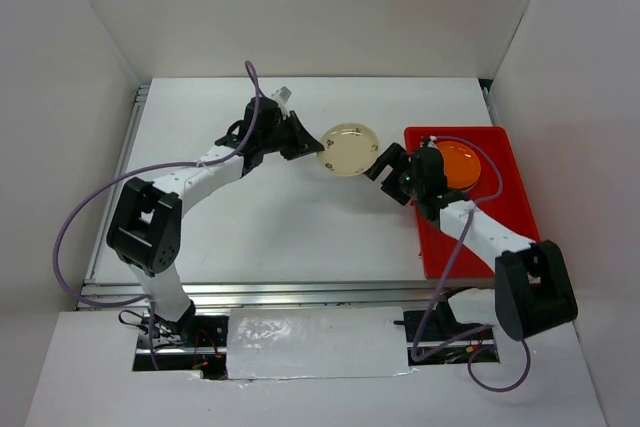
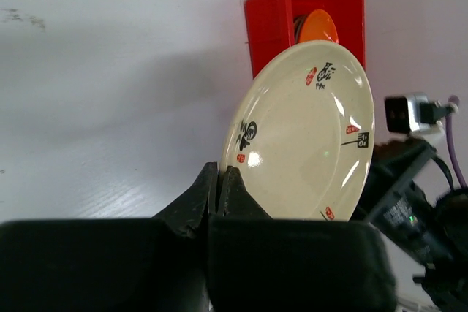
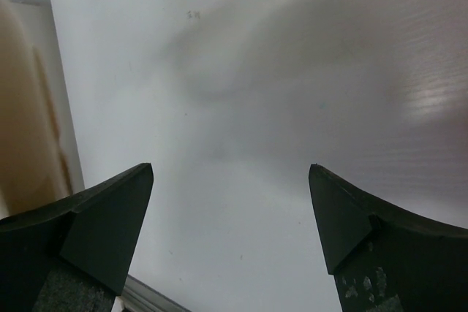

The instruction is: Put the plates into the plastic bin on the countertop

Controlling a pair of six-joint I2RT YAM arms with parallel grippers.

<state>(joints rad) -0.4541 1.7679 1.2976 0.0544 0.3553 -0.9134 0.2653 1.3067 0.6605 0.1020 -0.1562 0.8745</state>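
Cream round shallow plate [image 1: 348,149] with small red and black motifs, held by one edge above the flat white countertop [image 1: 300,232]. My left gripper [image 1: 314,144] is clamped on the rim nearest its own arm. In the left wrist view its black fingers [image 2: 196,199] pinch the plate's lower left edge, and the rest of the plate [image 2: 307,137] stands out beyond the fingertips, away from that hand.

My right gripper [image 1: 381,163] sits just beside the plate's opposite edge, facing the left gripper across it. Its jaws stand wide apart with nothing between them. In the right wrist view only bare white surface shows between the fingertips, and a blurred cream shape [image 3: 22,107], which I take for the plate, lies left of the left finger, outside the opening.

Behind the right gripper, back along its own arm, lies the shallow bright red rectangular plastic bin [image 1: 520,197] with a round orange plate [image 1: 458,164] inside. From the left gripper the bin lies beyond the plate, well apart.

I judge the right arm the nearer one to the bin. A handover would need the rim brought inside the right gripper's opening before the left lets go.
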